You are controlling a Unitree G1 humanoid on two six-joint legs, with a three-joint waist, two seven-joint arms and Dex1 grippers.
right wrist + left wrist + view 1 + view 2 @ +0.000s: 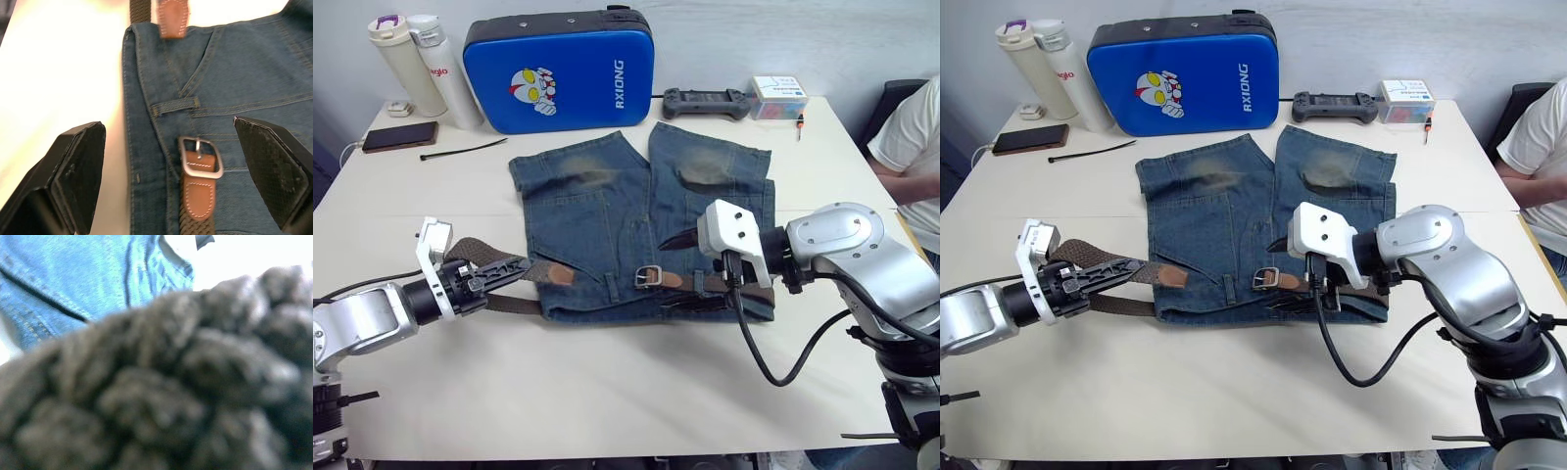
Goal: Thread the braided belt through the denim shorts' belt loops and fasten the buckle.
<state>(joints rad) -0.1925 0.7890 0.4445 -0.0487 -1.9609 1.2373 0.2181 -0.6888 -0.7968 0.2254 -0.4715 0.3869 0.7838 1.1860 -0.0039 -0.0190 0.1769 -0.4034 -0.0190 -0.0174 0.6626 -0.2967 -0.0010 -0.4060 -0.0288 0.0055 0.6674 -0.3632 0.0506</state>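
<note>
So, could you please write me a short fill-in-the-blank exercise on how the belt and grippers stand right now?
1. The left gripper is shut on the braided ____.
2. The right gripper hangs with its fingers ____ over the buckle.
3. The buckle lies on the waistband of the denim ____.
4. Behind the shorts, a ____ case stands at the table's far edge.

Missing words: belt; open; shorts; blue

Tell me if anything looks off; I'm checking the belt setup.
The braided belt is bunched off the waistband's left edge, shut in the left gripper. The buckle lies unfastened on the denim shorts, between the open right gripper fingers.
</note>
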